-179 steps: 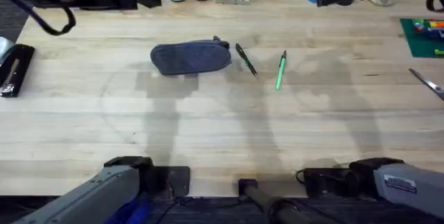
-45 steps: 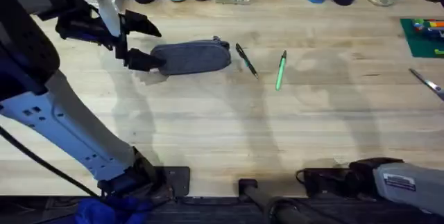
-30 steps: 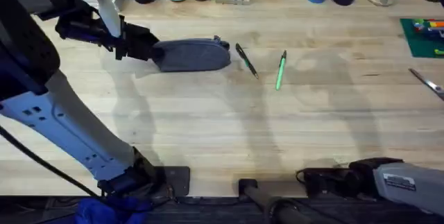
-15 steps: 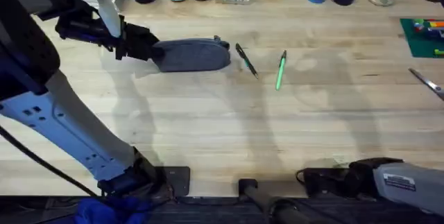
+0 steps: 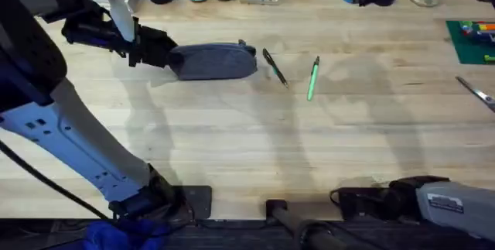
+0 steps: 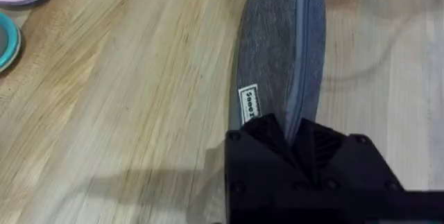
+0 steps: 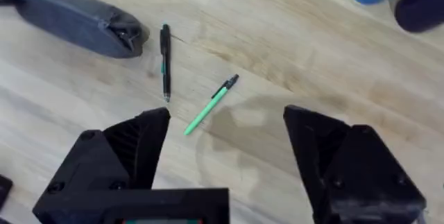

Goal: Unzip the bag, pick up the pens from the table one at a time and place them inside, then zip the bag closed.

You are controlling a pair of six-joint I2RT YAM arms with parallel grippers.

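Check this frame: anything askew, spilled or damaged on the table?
Nothing stands out. The bag lies flat and zipped, the left claw shut on its end. The black pen and green pen lie apart on the table, undamaged. The right claw hangs open above them.

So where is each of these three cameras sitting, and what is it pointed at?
Overhead: above the table, looking down and forward; both arm bases show at the bottom.
Left wrist: on the left arm, close over the bag; its black fingers pinch the bag's end.
Right wrist: raised, looking down past its open fingers.
Shared: bag.
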